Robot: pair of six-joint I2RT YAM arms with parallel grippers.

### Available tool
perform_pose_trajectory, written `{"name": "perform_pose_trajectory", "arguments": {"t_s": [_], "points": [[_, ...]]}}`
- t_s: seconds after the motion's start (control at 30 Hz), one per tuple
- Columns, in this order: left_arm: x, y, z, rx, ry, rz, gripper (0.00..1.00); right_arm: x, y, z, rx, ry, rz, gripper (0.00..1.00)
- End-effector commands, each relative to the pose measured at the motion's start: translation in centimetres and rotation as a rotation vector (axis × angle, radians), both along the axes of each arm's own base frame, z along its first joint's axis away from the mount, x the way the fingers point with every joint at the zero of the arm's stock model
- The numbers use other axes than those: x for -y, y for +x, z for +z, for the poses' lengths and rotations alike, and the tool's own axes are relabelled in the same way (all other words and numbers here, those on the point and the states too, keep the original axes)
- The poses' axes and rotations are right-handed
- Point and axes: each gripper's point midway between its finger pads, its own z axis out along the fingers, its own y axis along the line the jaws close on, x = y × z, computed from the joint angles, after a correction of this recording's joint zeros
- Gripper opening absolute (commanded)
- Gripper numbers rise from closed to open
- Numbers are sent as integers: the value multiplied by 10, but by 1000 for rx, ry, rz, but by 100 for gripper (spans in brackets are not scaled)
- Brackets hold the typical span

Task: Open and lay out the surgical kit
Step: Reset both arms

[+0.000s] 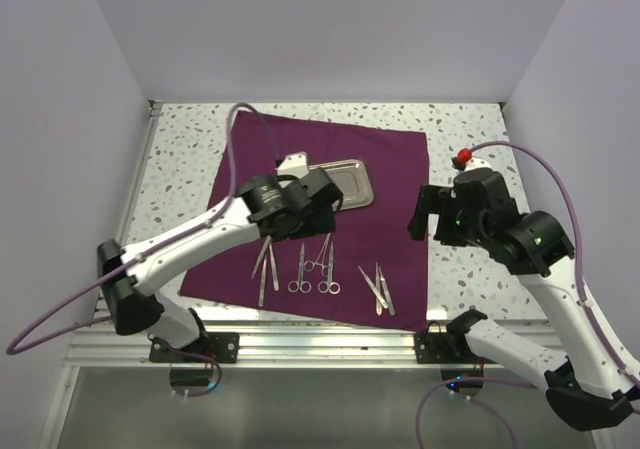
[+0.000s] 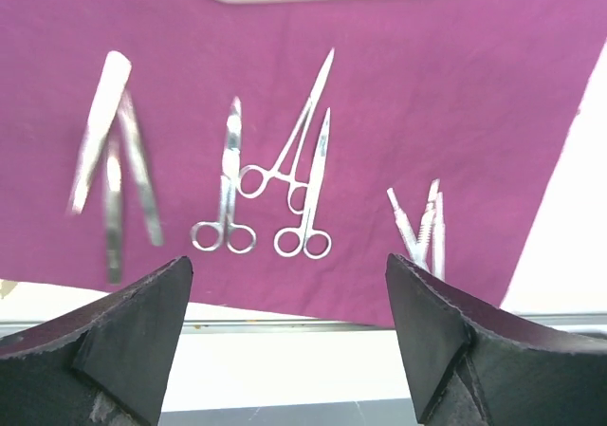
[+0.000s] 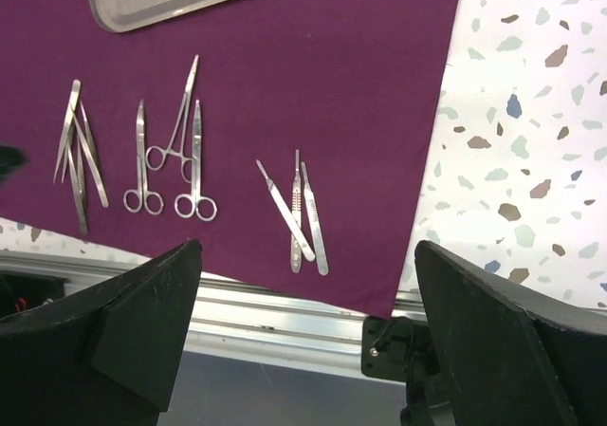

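**A:** Where is the kit?

**B:** The cloth (image 1: 390, 169) lies spread flat in the middle of the speckled tabletop (image 1: 470, 139). The tray (image 1: 352, 184) sits on its far half, right way up, with its left end hidden under the left arm in the top view.

**A:** And the instruments?

**B:** They lie in a row along the near half of the cloth, well apart from the tray. On the left is a bundle of tweezers (image 2: 114, 170), fanned and overlapping. In the middle are two pairs of scissors and one forceps (image 2: 285, 184) with their rings toward the near edge. One lies alone and the other two cross. On the right are three slim handles (image 3: 299, 213), splayed at the far ends and close together at the near ends.

**A:** What are the left fingers (image 2: 142, 312) doing?

**B:** They are spread wide with nothing between them, above the cloth and just near of the tray.

**A:** And the right fingers (image 3: 142, 303)?

**B:** They are also wide apart and hold nothing. They hang beside the cloth's right edge, partly over bare tabletop.
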Motion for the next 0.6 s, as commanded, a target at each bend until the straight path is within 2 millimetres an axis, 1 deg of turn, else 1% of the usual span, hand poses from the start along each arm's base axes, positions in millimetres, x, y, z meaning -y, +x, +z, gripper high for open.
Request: {"name": "perform_pose_trajectory", "arguments": {"t_s": [0.0, 0.03, 0.07, 0.1, 0.13, 0.2, 0.23, 0.27, 0.3, 0.37, 0.4, 0.47, 0.5, 0.57], "points": [[-50, 5, 41, 119, 25, 60, 87, -7, 5, 26, 97, 83, 2, 98], [-64, 11, 42, 118, 44, 60, 87, -6, 5, 31, 125, 89, 8, 98], [-75, 14, 48, 131, 28, 68, 87, -3, 7, 34, 152, 89, -5, 99], [-83, 17, 45, 130, 31, 68, 87, -2, 6, 42, 192, 108, -9, 98], [-98, 25, 52, 150, 32, 72, 87, -1, 7, 44, 207, 113, -10, 99], [-107, 35, 62, 193, 30, 65, 88, -1, 8, 48, 219, 124, -23, 98], [-119, 43, 67, 210, 56, 58, 88, -2, 9, 47, 214, 125, -26, 98], [-123, 49, 73, 234, 53, 57, 88, -1, 9, 45, 207, 120, -29, 98], [-134, 56, 75, 244, 83, 49, 89, -2, 10, 42, 198, 122, -39, 98], [-141, 65, 77, 263, 101, 43, 89, -2, 13, 37, 190, 121, -52, 98], [-150, 71, 77, 268, 130, 35, 90, -2, 14, 36, 189, 115, -59, 98], [-156, 80, 79, 281, 131, 37, 90, -3, 17, 35, 197, 125, -65, 98], [-166, 85, 79, 286, 145, 42, 91, -2, 18, 35, 199, 124, -73, 98], [-174, 96, 78, 313, 159, 49, 92, 0, 20, 43, 222, 121, -80, 98]]}}
